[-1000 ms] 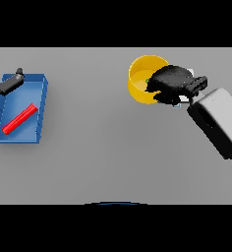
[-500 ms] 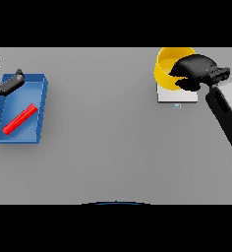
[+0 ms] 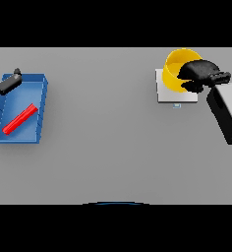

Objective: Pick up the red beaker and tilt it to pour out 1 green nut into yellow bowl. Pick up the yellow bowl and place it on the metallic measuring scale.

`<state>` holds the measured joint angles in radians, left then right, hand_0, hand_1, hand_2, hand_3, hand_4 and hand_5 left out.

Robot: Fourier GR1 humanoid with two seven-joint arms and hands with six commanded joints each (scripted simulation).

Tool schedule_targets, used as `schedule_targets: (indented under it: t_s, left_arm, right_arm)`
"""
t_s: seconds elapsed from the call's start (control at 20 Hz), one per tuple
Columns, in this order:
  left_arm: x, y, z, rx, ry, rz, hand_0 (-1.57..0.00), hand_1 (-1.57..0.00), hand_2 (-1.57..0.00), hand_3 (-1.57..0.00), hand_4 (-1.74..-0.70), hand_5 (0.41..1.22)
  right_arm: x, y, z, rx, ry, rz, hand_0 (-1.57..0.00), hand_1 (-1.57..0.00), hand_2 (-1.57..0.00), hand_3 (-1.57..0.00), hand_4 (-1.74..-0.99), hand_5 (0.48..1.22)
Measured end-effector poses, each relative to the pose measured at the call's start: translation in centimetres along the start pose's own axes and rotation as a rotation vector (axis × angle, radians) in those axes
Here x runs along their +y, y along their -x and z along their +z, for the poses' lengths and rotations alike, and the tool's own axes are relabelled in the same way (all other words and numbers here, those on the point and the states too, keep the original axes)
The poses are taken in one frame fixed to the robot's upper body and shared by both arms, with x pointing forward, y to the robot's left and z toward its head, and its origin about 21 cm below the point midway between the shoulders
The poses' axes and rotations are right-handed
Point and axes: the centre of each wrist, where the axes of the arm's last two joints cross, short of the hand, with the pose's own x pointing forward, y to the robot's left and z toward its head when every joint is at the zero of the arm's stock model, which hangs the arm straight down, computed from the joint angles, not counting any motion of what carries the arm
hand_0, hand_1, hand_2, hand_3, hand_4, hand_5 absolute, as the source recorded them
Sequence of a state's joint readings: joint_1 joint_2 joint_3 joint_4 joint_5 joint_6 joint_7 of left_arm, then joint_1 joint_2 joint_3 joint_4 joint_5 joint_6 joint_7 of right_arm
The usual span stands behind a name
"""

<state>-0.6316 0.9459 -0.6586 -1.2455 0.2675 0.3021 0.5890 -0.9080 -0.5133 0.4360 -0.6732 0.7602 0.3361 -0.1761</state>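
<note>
grey table [image 3: 108,147], blue tray [image 3: 39,106] left, scale [image 3: 167,93] right

A single head view looks steeply down at the grey table [image 3: 113,147] from the robot's side. It takes in the table's whole width, from the blue tray [image 3: 39,110] at left to the scale [image 3: 164,93] at right.

matt yellow bowl [image 3: 173,73], pale smooth scale [image 3: 168,94].
</note>
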Motion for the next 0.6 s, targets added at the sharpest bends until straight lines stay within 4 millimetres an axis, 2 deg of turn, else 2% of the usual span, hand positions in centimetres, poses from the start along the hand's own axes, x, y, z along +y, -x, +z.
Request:
schedule_targets:
  t_s: [0.05,0.3,0.4,0.45,0.5,0.6]
  left_arm:
    - [-0.5,-0.2,-0.1,0.0,0.007,0.003,0.0,0.0,0.0,0.0,-0.8,0.733]
    - [0.1,-0.4,-0.1,-0.013,-0.005,0.012,0.0,0.0,0.0,0.0,-0.81,0.734]
    - [-0.3,-0.2,-0.2,-0.004,0.005,0.009,0.0,0.0,0.0,0.0,-0.81,0.74]
    - [-0.4,-0.2,-0.2,-0.015,0.009,0.012,0.0,0.0,0.0,0.0,-0.81,0.745]
    - [-0.3,-0.1,-0.3,-0.014,0.013,0.013,0.0,0.0,0.0,0.0,-0.81,0.745]
    - [-0.5,-0.5,-0.3,-0.005,0.013,0.009,0.0,0.0,0.0,0.0,-0.81,0.744]
  right_arm:
    - [0.1,-0.1,-0.2,0.008,0.006,-0.005,-1.57,-1.52,-1.56,-1.48,-1.727,1.221]
    - [1.5,0.1,-1.2,0.025,-0.005,-0.019,-1.55,-1.42,-1.57,-1.48,-1.721,1.221]
    - [1.6,0.4,-1.4,0.023,-0.014,-0.028,-1.54,-1.41,-1.57,-1.17,-1.728,1.221]
    - [1.3,0.2,-1.6,0.031,-0.025,-0.04,-1.54,-1.44,-1.5,-1.02,-1.659,1.221]
    - [1.4,0.4,-1.7,0.035,-0.034,-0.055,-1.52,-1.35,-1.35,-0.91,-1.596,1.134]
    - [1.0,0.6,-1.6,0.035,-0.037,-0.075,-0.98,-0.87,-0.95,-0.76,-1.504,0.983]
